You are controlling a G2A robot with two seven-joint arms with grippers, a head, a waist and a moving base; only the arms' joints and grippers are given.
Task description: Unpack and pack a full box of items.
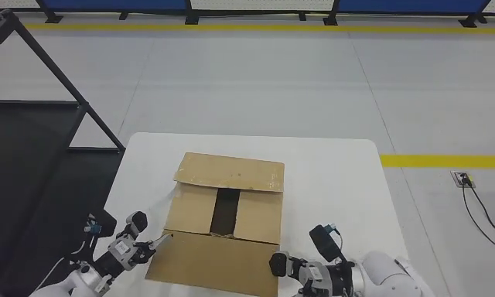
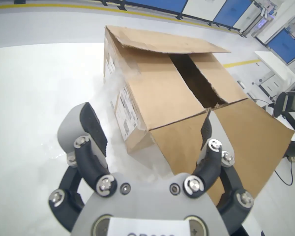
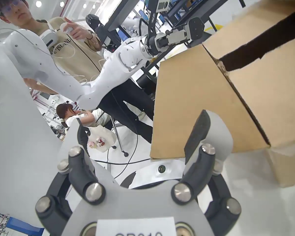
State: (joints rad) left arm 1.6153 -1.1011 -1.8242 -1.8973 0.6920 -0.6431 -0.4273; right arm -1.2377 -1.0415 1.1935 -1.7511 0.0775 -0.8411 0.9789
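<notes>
A brown cardboard box (image 1: 189,208) stands in the middle of the white table. Its two inner flaps lie nearly shut, with a dark gap (image 1: 224,212) between them. The far flap (image 1: 230,172) stands open, and the near flap (image 1: 213,266) is folded out toward me. My left gripper (image 1: 151,239) is open at that flap's left corner. In the left wrist view the left gripper (image 2: 150,128) straddles the flap's (image 2: 248,143) edge. My right gripper (image 1: 277,264) is open at the flap's right corner. In the right wrist view the right gripper (image 3: 142,136) has the flap's (image 3: 186,94) corner between its fingers.
The white table (image 1: 332,181) has bare surface on both sides of the box and behind it. A black metal frame (image 1: 46,73) stands off the table's left side. The table's near edge is out of sight in the top view.
</notes>
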